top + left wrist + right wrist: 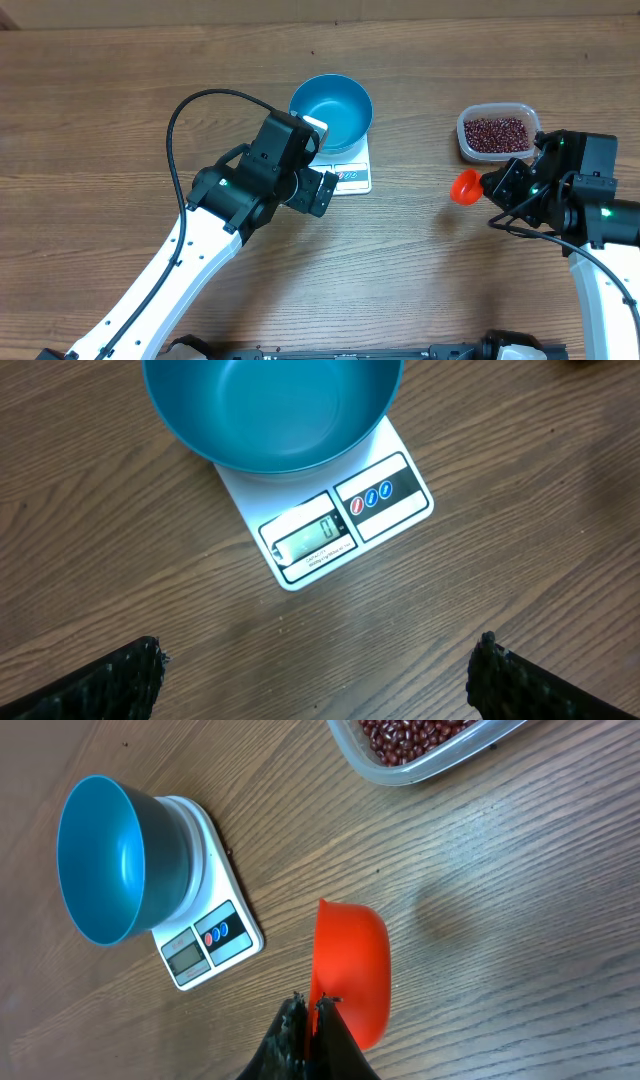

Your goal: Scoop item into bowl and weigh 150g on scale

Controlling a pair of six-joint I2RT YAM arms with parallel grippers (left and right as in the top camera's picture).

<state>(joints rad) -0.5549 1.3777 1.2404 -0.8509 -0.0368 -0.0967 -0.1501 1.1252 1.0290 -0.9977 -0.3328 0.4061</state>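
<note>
The empty blue bowl (331,110) stands on the white scale (352,176), whose display (318,532) reads zero. My left gripper (321,160) hovers just in front of the scale, jaws wide open over bare wood (320,675). The dark red beans (496,132) fill a clear tub right of the bowl. My right gripper (497,185) is shut on the rim of an orange scoop (465,186), held on edge above the table between tub and scale. In the right wrist view the scoop (350,970) shows no beans; the bowl (100,855) and scale (210,935) lie to its left.
The clear plastic tub (400,772) sits near the right edge of the table, just behind my right arm. Bare wooden tabletop lies between the scale and the tub. My left arm's black cable (190,110) loops above the table at left.
</note>
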